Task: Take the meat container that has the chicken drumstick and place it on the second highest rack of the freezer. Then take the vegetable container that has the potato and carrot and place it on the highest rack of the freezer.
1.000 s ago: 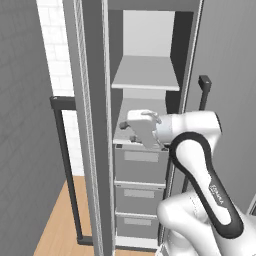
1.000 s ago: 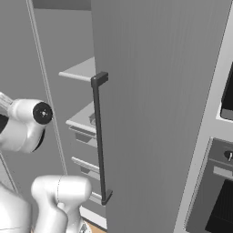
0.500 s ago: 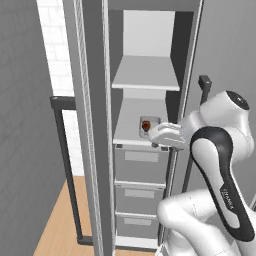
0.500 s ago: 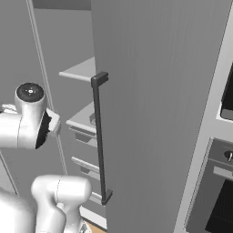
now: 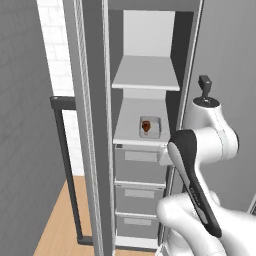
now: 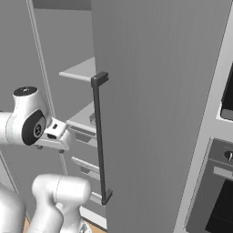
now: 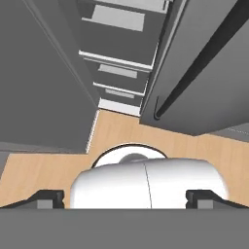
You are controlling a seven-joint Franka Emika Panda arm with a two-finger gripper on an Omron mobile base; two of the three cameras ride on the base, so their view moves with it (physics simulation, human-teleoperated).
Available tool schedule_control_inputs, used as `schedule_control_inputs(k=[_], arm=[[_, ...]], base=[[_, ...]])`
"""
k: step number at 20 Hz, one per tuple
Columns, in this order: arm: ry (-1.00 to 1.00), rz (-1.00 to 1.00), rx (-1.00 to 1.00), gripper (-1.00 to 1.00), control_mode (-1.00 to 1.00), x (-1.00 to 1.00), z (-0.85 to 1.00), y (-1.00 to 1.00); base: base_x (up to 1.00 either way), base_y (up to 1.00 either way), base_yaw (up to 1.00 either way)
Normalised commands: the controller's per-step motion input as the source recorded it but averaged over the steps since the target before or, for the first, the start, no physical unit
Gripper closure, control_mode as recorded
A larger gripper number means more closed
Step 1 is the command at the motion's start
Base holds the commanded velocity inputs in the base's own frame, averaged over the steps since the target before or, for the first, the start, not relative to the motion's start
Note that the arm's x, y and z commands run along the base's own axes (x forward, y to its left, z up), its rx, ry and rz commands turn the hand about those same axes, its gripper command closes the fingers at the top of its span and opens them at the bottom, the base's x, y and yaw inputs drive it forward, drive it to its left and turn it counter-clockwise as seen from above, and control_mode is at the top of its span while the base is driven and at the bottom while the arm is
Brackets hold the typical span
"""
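While its two dark fingertips (image 7: 48, 198) stand far apart at the bottom corners of the hand view, the gripper (image 7: 125, 199) is spread wide and holds nothing. It looks down at the wooden floor (image 7: 53, 168), with grey drawer fronts and the foot of the door (image 7: 204, 73) beyond it.

Counted from the left base view, the freezer (image 5: 95, 100) has two flat pale shelf boards and three grey drawers (image 5: 140, 162) stacked below them. One clear meat container (image 5: 149, 126) sits on the second highest rack (image 5: 127, 127), toward the right of the board and near its front edge, with one reddish-brown piece inside it. The highest rack (image 5: 145, 75) is the board above. One long dark bar handle (image 6: 100, 136) runs down the edge of the open door in the right base view, and its top end shows just above the arm in the left base view.

The arm (image 5: 197, 150) stands in front of the freezer's right side, at the level of the top drawer. Its upper link rises from the base, bends at a rounded white elbow beside the door edge, and the dark-striped forearm folds back downward, so the hand points at the floor. In the right base view the elbow joint (image 6: 27, 123) sits left of the handle, with the wrist block just beside it.
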Motion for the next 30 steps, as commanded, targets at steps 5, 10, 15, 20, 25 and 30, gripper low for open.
schedule_control_inputs(k=[5,10,15,20,25,30], arm=[[-0.15,-0.02,0.00,-1.00,-1.00,-0.20,-0.40,-0.43],[-0.21,0.01,0.00,-1.00,-1.00,-0.19,-0.36,-0.31],[-0.05,0.02,0.00,-1.00,-1.00,-0.04,-0.01,0.00],[0.00,0.00,0.00,-1.00,-1.00,-0.06,0.00,0.00],[-0.11,-0.01,0.00,-1.00,1.00,-0.34,0.00,0.04],[0.00,0.00,0.00,-1.00,1.00,0.00,0.00,0.00]], base=[[0.00,0.00,0.00],[0.00,0.00,0.00],[0.00,0.00,0.00],[0.00,0.00,0.00],[-0.36,0.05,-0.04],[-1.00,-0.02,-0.29]])
